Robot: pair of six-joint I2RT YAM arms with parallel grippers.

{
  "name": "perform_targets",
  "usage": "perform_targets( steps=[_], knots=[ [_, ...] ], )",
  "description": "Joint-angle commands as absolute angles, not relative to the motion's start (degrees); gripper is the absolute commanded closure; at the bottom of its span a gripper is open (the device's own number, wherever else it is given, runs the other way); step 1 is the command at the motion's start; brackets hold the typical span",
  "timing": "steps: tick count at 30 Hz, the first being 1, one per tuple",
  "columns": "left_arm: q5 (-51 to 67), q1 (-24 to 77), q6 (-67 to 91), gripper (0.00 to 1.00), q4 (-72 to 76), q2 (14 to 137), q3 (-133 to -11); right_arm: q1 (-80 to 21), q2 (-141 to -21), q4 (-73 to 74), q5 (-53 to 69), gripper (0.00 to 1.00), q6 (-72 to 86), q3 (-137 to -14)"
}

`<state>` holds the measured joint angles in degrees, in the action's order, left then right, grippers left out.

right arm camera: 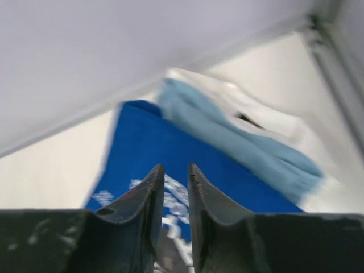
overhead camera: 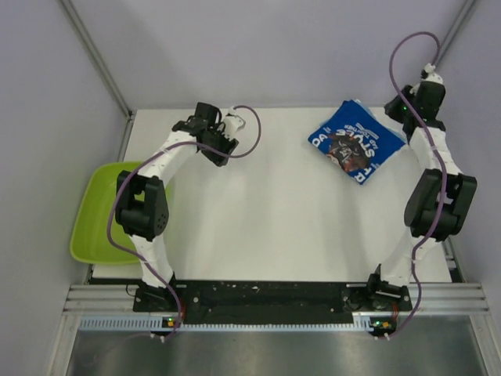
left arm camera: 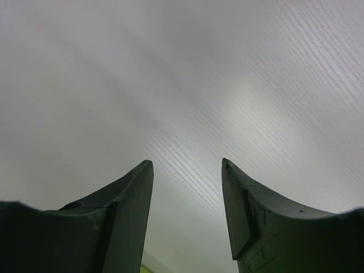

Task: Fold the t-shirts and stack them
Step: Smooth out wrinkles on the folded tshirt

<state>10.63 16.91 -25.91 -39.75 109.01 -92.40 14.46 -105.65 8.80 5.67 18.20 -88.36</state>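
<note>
Both arms are the same build. Left arm [overhead camera: 145,207] and right arm [overhead camera: 438,207]: white link shells, chunky black joint housings. A purple cable [overhead camera: 258,133] runs along the left arm and loops at its wrist; a second purple cable [overhead camera: 394,59] arcs over the right arm. Left base [overhead camera: 153,298] and right base [overhead camera: 383,294] are black and sit on a black mounting plate [overhead camera: 266,296]. Small green and orange lights at the front of each base. Left claw [left arm camera: 187,165]: two matte dark grey fingers, curved, tapering to points, with an inset pad on one inner face. Right claw [right arm camera: 176,168]: same dark fingers, edges scuffed, pale scratches.
</note>
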Motion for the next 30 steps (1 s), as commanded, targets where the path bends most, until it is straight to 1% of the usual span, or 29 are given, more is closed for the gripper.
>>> perform_targets(
  steps=[1, 3, 8, 12, 16, 17, 22, 25, 26, 28, 29, 30],
  knots=[
    [10.98, 16.7, -26.02, 0.44, -39.37, 107.67, -94.57, 10.29, -109.23, -4.11, 22.13, 0.83, 29.59, -91.49],
    [11.07, 16.7, -26.1, 0.44, -39.64, 107.4, -94.4, 8.97, -113.27, -6.06, 22.5, 0.9, 34.61, -93.59],
    [10.11, 16.52, -26.63, 0.44, -40.43, 106.09, -93.52, 7.65, -123.03, -11.94, 19.61, 1.0, 45.95, -97.72],
    [10.2, 16.17, -26.54, 0.44, -40.34, 104.24, -91.33, 7.12, -130.85, -11.78, 17.75, 1.0, 50.8, -105.62],
    [9.41, 15.65, -27.33, 0.44, -39.99, 102.66, -88.95, 5.8, -138.76, -7.92, 17.84, 1.0, 51.15, -118.96],
    [8.97, 15.56, -27.25, 0.44, -40.08, 102.57, -88.68, 5.63, -140.0, -7.65, 17.67, 1.0, 51.41, -120.74],
    [8.79, 14.77, -27.16, 0.44, -40.7, 101.52, -87.54, 5.71, -139.57, -7.65, 14.24, 1.0, 51.25, -121.99],
    [9.49, 14.41, -27.42, 0.44, -39.91, 100.11, -85.88, 5.8, -136.86, -7.3, 17.74, 1.0, 48.79, -122.34],
    [9.58, 14.33, -27.6, 0.44, -39.64, 99.59, -85.43, 5.71, -135.11, -7.12, 19.58, 0.98, 47.47, -122.08],
    [9.67, 14.33, -27.6, 0.44, -39.46, 98.88, -85.08, 5.63, -130.8, -6.16, 22.22, 0.9, 43.97, -120.86],
    [9.67, 14.33, -27.68, 0.44, -39.46, 98.44, -85.08, 5.54, -127.74, -5.72, 23.11, 0.83, 42.03, -119.46],
    [9.75, 14.24, -27.51, 0.43, -39.55, 98.0, -84.99, 5.45, -124.22, -5.45, 24.25, 0.72, 39.75, -117.7]
  ],
)
